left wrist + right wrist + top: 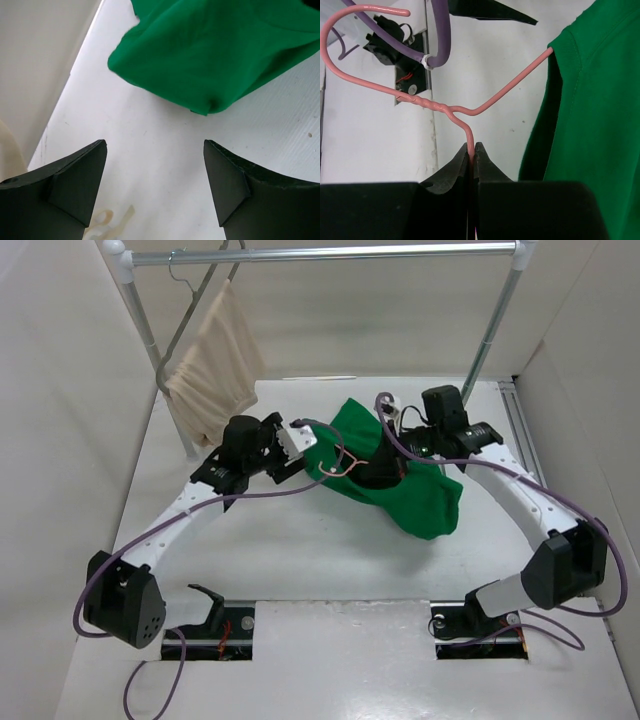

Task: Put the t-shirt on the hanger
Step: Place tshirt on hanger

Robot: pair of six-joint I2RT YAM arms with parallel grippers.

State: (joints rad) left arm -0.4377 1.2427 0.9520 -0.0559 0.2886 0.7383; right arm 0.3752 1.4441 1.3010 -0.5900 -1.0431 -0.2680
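right wrist: right tool (472, 146) tight on hanger (431, 105)

Colours as seen from above and from both wrists. The t-shirt (425, 502) is a uniform bright green with matching green stitching. The hanger (432, 104) is pale pink wire. The left hand (155, 150) and right hand (472, 148) are matte black. The arm links (182, 518) are white with black joints, and the cables (444, 30) are purple. The hanging cloth (215, 370) is plain beige. The bench (300, 570) is white, and the rail (330, 253) is silver-grey.
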